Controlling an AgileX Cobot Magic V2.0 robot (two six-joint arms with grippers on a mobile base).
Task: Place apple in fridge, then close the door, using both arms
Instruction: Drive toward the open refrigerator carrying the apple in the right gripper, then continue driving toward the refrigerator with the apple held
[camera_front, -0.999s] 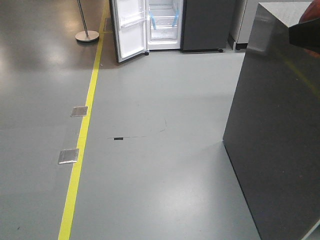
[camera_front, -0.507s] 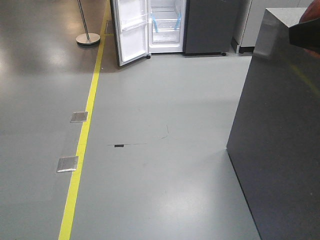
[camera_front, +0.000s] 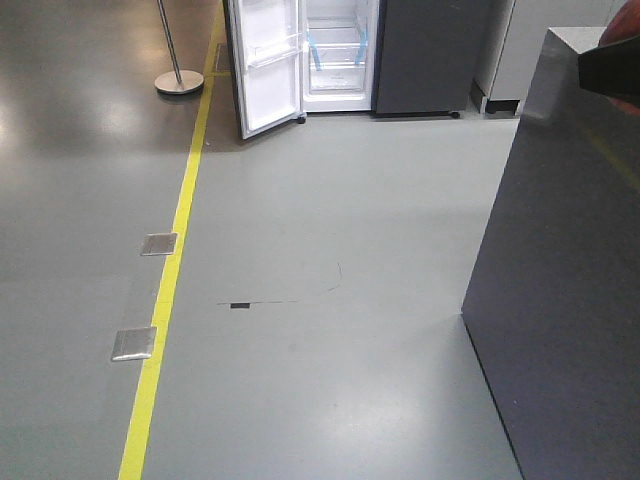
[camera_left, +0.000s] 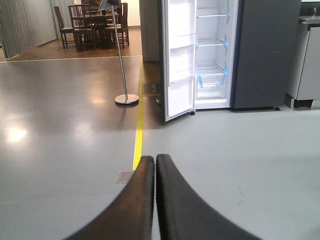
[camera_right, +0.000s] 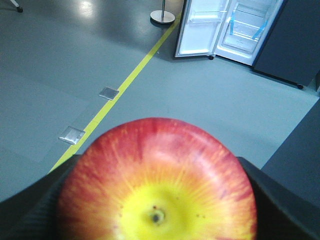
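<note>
The right wrist view best shows the apple (camera_right: 157, 185). It fills the lower frame, clamped in the right gripper (camera_right: 158, 175), with a dark finger (camera_right: 35, 210) pressed to each flank. The front view gives only a black arm part (camera_front: 608, 68) with a sliver of red at its upper right corner, above the grey-topped counter (camera_front: 570, 280).

Only the left wrist view shows the left gripper (camera_left: 155, 159). Its two black fingers are pressed together with nothing between them. The same view reaches furthest back, to dark chairs (camera_left: 85, 25) that the right wrist view does not take in.

All three views show the fridge (camera_left: 212, 55), well ahead of both grippers. From the left fingertips it lies ahead and to the right, and beyond the apple it lies ahead and to the left. It stands upright with its long axis vertical, and its white, blue-taped shelves are exposed. The door (camera_left: 179, 65) is also upright and hangs swung open on the side nearer the yellow floor line (camera_front: 170, 270), its white lining turned toward the grippers.

The apple is round with no marked long axis. Its yellow dimple faces back toward the wrist camera, so its core runs roughly along the gripper's reach, with the red crown pointing forward toward the fridge.
</note>
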